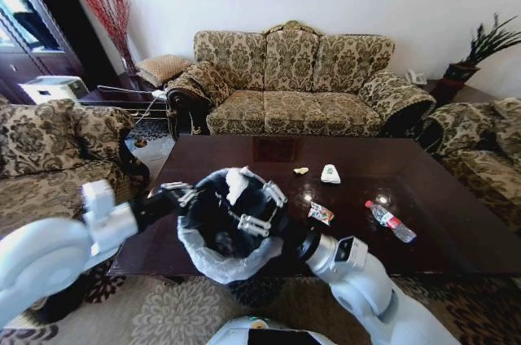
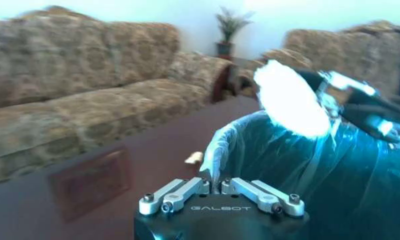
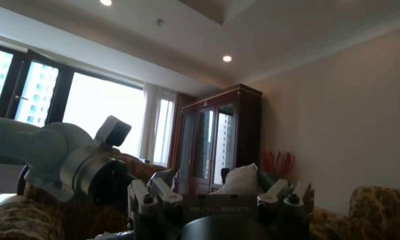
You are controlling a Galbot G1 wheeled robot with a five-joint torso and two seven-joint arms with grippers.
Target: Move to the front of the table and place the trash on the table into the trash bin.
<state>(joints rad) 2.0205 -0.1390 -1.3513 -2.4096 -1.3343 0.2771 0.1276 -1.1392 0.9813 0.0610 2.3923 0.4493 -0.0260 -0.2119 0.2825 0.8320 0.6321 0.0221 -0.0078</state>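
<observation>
- Now my left fingers (image 1: 186, 195) pinch the trash bin (image 1: 213, 249) liner's rim, lower centre of the frame.
- My right fingers (image 1: 254, 208) let go of crumpled white paper (image 1: 238, 184) over it.
- Bottle (image 1: 391, 221) lies on the table (image 1: 423, 190), right.

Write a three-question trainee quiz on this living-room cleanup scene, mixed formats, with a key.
1. True or false: the left gripper is pinching the rim of the trash bin.
2. Multiple choice: which item lies nearest the table's right end? A) white packet B) colourful wrapper C) red-capped bottle
3. Fill in: the right gripper is over the bin's mouth, with a piece of white ____ between its fingers.

Key: 1 true. 2 C. 3 paper.
</observation>
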